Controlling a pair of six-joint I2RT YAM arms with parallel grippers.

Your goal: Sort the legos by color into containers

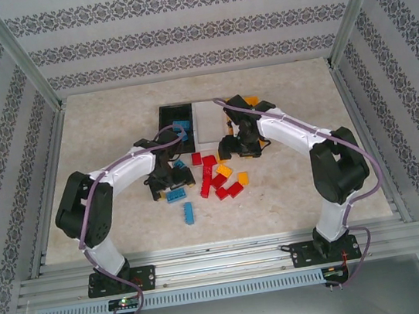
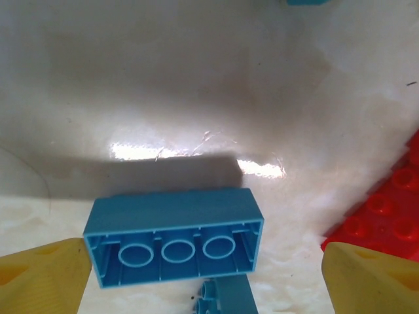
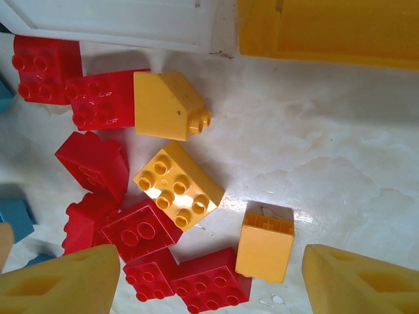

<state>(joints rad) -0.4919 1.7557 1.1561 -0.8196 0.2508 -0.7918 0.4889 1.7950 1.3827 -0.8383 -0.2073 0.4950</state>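
The legos lie in a loose heap mid-table: red ones (image 1: 213,173), orange-yellow ones (image 1: 225,170) and light blue ones (image 1: 188,212). My left gripper (image 1: 168,183) is open and low over a light blue brick (image 2: 173,235) that lies on its side between the yellow fingertips (image 2: 42,275); neither tip touches it. My right gripper (image 3: 211,268) is open above an orange-yellow brick (image 3: 265,245) and red bricks (image 3: 209,282), holding nothing. Of the containers, the black one (image 1: 166,118) holds blue bricks (image 1: 182,126), the white one (image 1: 206,122) stands beside it, and the orange-yellow one (image 3: 327,29) is partly behind the right arm.
A second blue brick (image 2: 228,297) lies just below the one between my left fingers, and a red brick (image 2: 386,216) sits to their right. Patterned walls and metal posts (image 1: 19,55) enclose the table. Bare tabletop (image 1: 301,89) lies right and left of the heap.
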